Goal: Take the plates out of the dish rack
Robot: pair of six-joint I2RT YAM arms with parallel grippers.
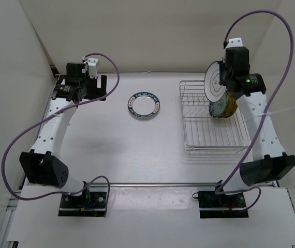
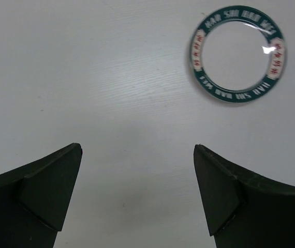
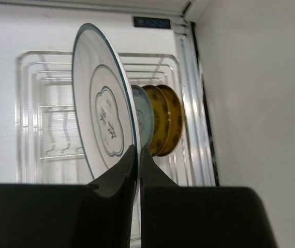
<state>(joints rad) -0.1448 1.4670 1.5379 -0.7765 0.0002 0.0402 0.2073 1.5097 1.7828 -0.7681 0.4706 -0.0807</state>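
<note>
Got the blue-rimmed plate [image 1: 143,105] flat on the counter [image 1: 101,150], pinching the grey-motif plate [image 3: 103,119] in the right pincer [image 3: 137,155] above the dish rack [image 1: 212,150], with left pincer [image 2: 137,150] gaping empty and about three racked plates [image 1: 224,107] to go.

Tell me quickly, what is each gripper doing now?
Left gripper: open, holding nothing.
Right gripper: closed on the white plate with grey motif.

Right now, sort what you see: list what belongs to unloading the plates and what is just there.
Job:
dish rack
motif plate pinched by right gripper
gold plate and others standing in rack
rimmed plate flat on table
open left gripper

Just there:
purple cables
enclosure walls
</note>
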